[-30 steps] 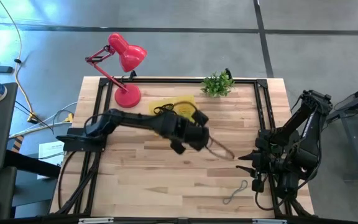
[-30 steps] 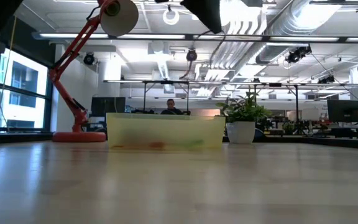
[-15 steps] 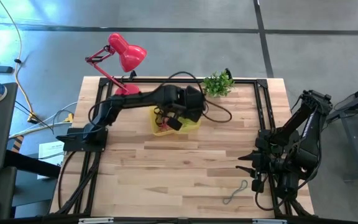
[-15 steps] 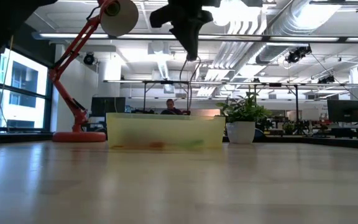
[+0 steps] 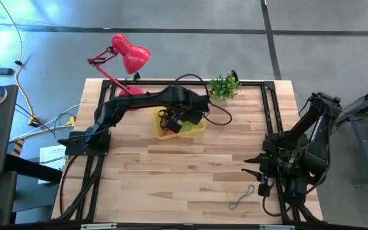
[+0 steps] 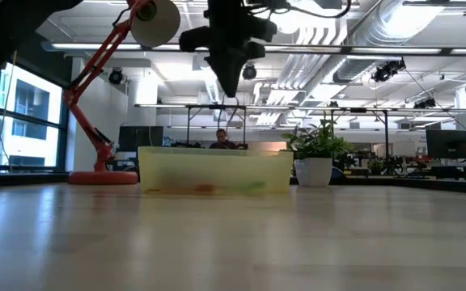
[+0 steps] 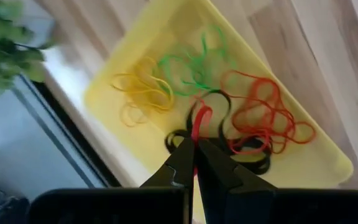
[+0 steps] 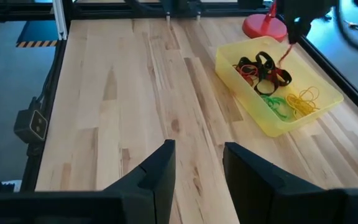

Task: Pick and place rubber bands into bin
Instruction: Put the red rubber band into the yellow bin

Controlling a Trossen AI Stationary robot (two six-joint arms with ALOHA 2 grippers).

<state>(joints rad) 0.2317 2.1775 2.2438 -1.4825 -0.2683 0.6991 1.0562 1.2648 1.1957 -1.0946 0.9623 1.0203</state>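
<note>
The yellow bin (image 5: 197, 128) stands at the table's far middle, holding red, black, green and yellow rubber bands (image 7: 253, 118). My left gripper (image 5: 181, 121) hangs above the bin, pointing down and shut on a red rubber band (image 7: 199, 118). Seen from the right wrist, that band (image 8: 284, 55) dangles from the fingers toward the bin (image 8: 272, 121). My right gripper (image 8: 197, 149) waits open at the table's right side (image 5: 253, 167), nothing between its fingers. A loose greyish rubber band (image 5: 241, 198) lies flat on the wood near the front right. My left gripper pinches the red rubber band's upper end (image 7: 196, 138) between its two fingertips, coming from above and pointing down. The band hangs slack below the fingers, over the black and red bands in the bin. Whether its lower end rests on them I cannot tell.
A red desk lamp (image 5: 130, 61) stands at the far left beside the bin and a small potted plant (image 5: 223, 86) at the far middle. A black frame runs around the table's edges. Bare wood lies between the bin and the front edge.
My left gripper, shut on the band, has swung from the table's middle toward the far edge and now hangs over the bin, drifting slightly left over the last half second. The band trailed out behind it a second ago and now hangs down toward the bin.
</note>
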